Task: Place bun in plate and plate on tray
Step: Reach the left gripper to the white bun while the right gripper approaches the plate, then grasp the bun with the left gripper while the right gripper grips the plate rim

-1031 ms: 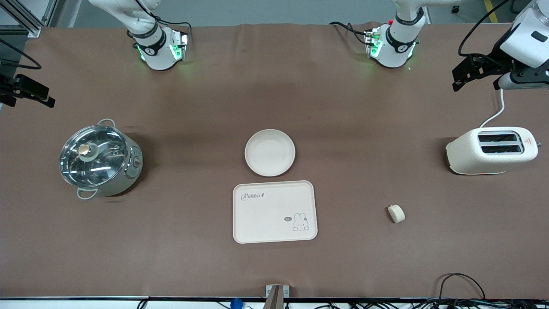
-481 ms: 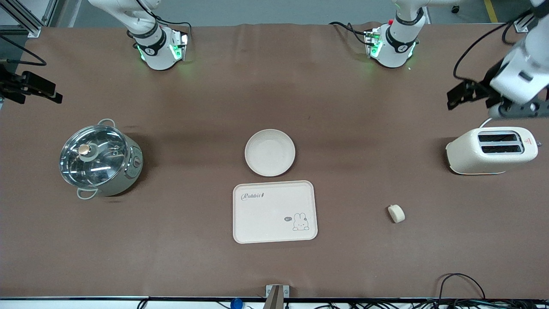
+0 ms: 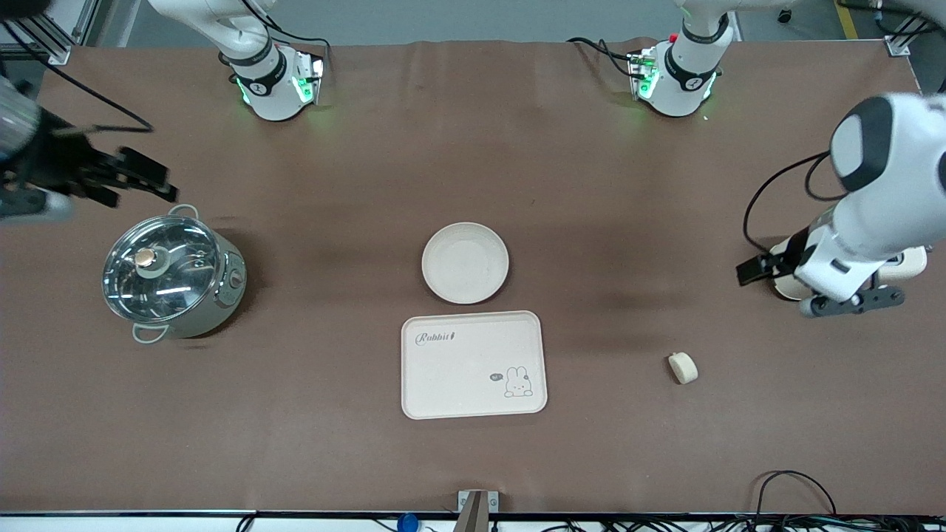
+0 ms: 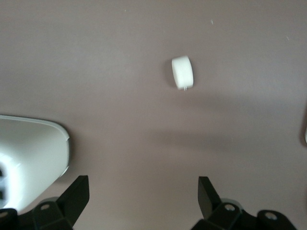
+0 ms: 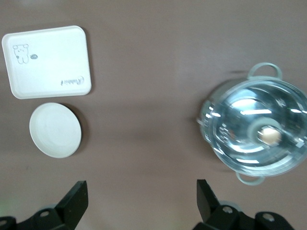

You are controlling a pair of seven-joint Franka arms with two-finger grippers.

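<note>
Front view: brown table [image 3: 473, 148] with the plate [image 3: 465, 262] sitting about mid-table, empty, and the tray [image 3: 474, 364] just beside it, nearer the camera, apart by a thin gap. Bun [image 3: 683, 367] lying on the table toward the left arm's end, well apart from both plate and tray. Left gripper [image 3: 802, 284] up over the toaster [image 3: 907, 264], covering most of it. Right gripper [image 3: 137, 181] up in the air over the table next to the pot [image 3: 174, 275], which has a glass lid and sits toward the right arm's end. Left wrist view: jaws spread wide, nothing between them, fingertips [image 4: 79, 189] poking in at the edge, bun [image 4: 183, 72] on bare table in the gap's line, a corner of the toaster [image 4: 29, 158] showing off to one side. Right wrist view: jaws spread wide here too, holding nothing, fingertips [image 5: 76, 196] visible at the edge, with the tray [image 5: 46, 61], the plate [image 5: 54, 130] and the pot [image 5: 256, 129] all down on the table below.
</note>
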